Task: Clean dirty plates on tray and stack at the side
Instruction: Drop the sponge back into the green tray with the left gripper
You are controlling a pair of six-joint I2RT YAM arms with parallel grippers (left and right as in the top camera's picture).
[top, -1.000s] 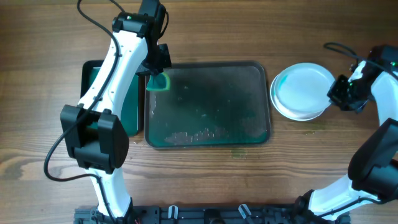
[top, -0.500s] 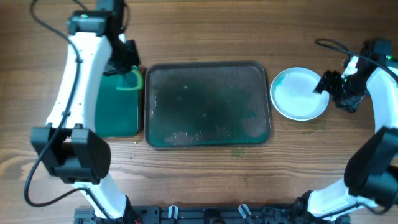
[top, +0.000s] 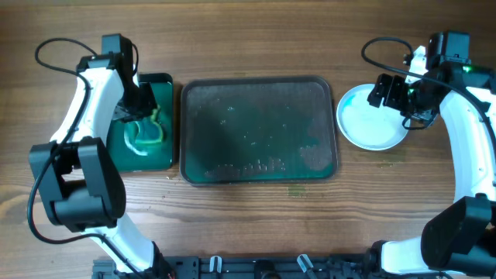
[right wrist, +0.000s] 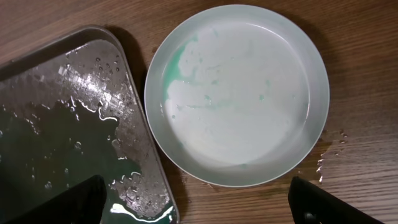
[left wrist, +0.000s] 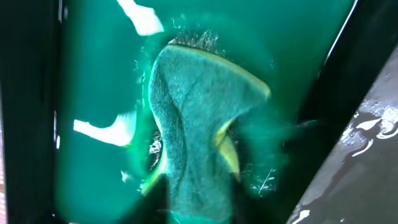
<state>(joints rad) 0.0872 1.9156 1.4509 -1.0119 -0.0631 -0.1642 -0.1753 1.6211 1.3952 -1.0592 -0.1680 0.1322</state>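
The dark tray (top: 260,164) lies mid-table, wet and smeared teal, with no plate on it; its corner (right wrist: 68,118) shows in the right wrist view. The plates (top: 372,120) rest on the wood just right of it. The top one (right wrist: 239,93) is white with a teal smear at its left. My right gripper (top: 395,96) hovers over the plates' far edge, open and empty (right wrist: 196,208). My left gripper (top: 139,112) hangs over the small green tray. A green-and-yellow sponge (left wrist: 199,124) lies folded there, its near end between the jaws (left wrist: 199,214); the grip is too blurred to judge.
The small bright green tray (top: 164,85) sits against the big tray's left side and holds teal water (left wrist: 93,93). Cables loop at the back left (top: 54,50) and back right (top: 384,46). Water drops lie on the wood (right wrist: 329,155) by the plates.
The left arm swung from the big tray's back-left corner to the small green tray, carrying the sponge into it. The right gripper opened and moved left over the plates.
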